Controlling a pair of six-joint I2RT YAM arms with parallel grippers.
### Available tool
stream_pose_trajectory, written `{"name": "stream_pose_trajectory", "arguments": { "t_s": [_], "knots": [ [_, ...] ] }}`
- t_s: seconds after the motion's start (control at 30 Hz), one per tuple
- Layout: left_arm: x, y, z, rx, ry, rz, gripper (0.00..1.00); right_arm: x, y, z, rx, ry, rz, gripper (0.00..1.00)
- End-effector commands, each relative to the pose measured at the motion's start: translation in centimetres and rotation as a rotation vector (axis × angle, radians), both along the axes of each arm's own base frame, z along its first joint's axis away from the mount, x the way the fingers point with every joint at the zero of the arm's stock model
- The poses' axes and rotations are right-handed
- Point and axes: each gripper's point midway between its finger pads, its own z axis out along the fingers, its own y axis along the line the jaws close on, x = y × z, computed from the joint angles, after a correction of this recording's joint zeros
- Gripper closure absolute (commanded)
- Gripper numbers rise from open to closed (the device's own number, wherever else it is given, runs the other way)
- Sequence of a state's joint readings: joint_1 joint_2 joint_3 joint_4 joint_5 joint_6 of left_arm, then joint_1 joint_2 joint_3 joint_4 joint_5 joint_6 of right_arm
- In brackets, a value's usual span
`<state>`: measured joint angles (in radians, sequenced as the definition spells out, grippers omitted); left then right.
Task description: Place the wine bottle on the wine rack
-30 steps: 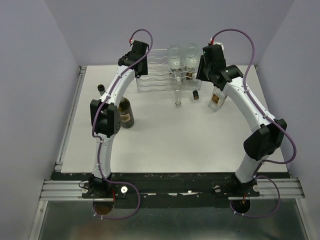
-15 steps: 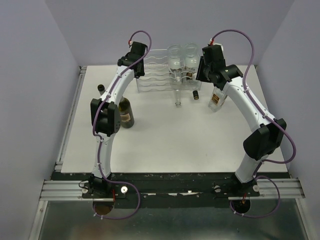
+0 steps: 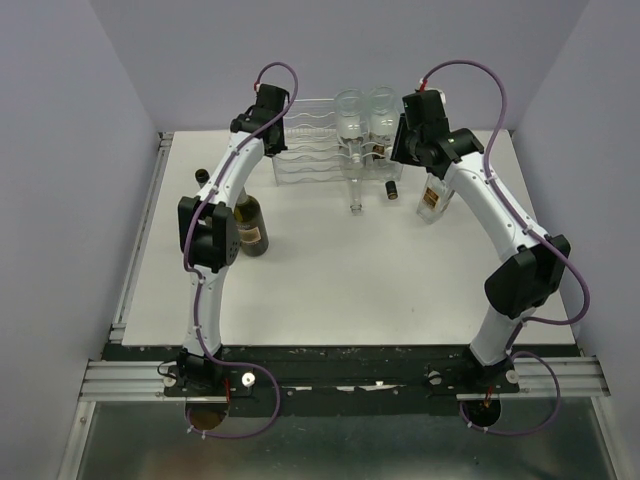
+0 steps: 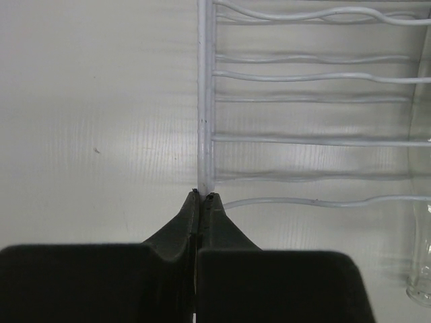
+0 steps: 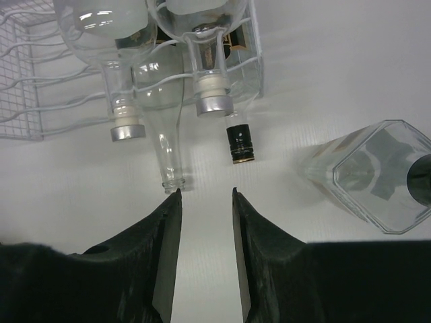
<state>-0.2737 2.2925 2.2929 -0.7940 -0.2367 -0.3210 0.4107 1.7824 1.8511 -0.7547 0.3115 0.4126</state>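
The white wire wine rack stands at the back of the table. Several clear bottles lie in its right half, necks toward me. In the right wrist view they show silver caps, one bare clear neck and one dark cap. A dark wine bottle with a label stands upright by the left arm. My left gripper is shut, its tips against the rack's left edge wire. My right gripper is open and empty just in front of the bottle necks.
A clear square bottle stands right of the rack and also shows in the right wrist view. A small dark bottle top shows behind the left arm. A metal rail runs along the table's left edge.
My left gripper has shifted slightly to the left along the rack's end. The right arm and the bottles have hardly moved.
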Motion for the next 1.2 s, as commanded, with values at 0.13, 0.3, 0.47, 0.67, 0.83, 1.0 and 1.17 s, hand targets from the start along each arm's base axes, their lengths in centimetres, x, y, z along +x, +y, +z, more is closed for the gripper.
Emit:
{"name": "stream_pose_trajectory", "arguments": {
  "t_s": [0.13, 0.3, 0.47, 0.67, 0.83, 1.0, 1.17],
  "knots": [
    [-2.7, 0.4, 0.0, 0.010, 0.062, -0.108, 1.00, 0.5, 0.1, 0.2, 0.016, 0.014, -0.021, 0.56],
    [-3.8, 0.1, 0.7, 0.024, 0.045, -0.180, 1.00, 0.5, 0.1, 0.1, 0.024, 0.016, -0.030, 0.56],
    [-4.5, 0.1, 1.7, 0.064, 0.022, -0.223, 1.00, 0.5, 0.0, -0.2, 0.023, 0.028, -0.047, 0.56],
    [-6.2, 0.0, 2.9, 0.084, -0.004, -0.283, 1.00, 0.5, -0.4, -0.4, 0.019, 0.027, -0.078, 0.56],
    [-7.9, -0.4, 3.5, 0.089, -0.017, -0.327, 1.00, 0.6, -0.7, -0.3, 0.009, 0.022, -0.095, 0.55],
    [-9.5, -0.3, 3.6, 0.118, -0.016, -0.341, 1.00, 0.7, -0.5, -0.4, 0.022, 0.024, -0.092, 0.55],
    [-11.0, 0.2, 3.3, 0.135, -0.004, -0.342, 1.00, 0.4, -0.3, -0.5, 0.033, 0.029, -0.085, 0.55]
  ]
}}
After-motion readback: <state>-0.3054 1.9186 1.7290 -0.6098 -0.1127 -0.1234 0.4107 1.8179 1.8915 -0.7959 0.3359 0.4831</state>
